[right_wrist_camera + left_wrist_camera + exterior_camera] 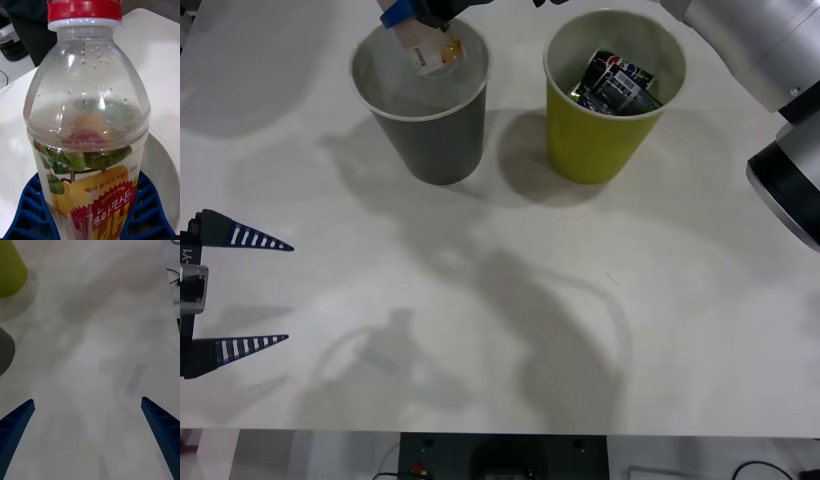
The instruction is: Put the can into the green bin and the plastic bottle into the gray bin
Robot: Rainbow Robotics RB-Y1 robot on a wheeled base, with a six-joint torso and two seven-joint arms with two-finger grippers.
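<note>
Crushed can (616, 82) in tapered green bin (590, 150), right hand (90, 221) clamped on clear ribbed-neck bottle (88, 123) over gray bin (435, 145), left hand (240, 292) apart above matte white surface (510, 300).

plastic bottle (88, 123) – clear, red cap | can (616, 82) – black, white-blue print | green bin (600, 135) yellow-green | gray bin (435, 135) dark gray

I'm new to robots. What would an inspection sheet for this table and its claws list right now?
Surface: white table, shadows only.
Job's things: can lies inside green bin; plastic bottle held over gray bin, at its far rim.
Clutter: nothing seen.
Claws: right claw shut on the bottle's label; left claw open, above the table's near left edge, holding nothing.
Cables: dark cables below the table's near edge.
Surroundings: dark equipment under the near edge.
</note>
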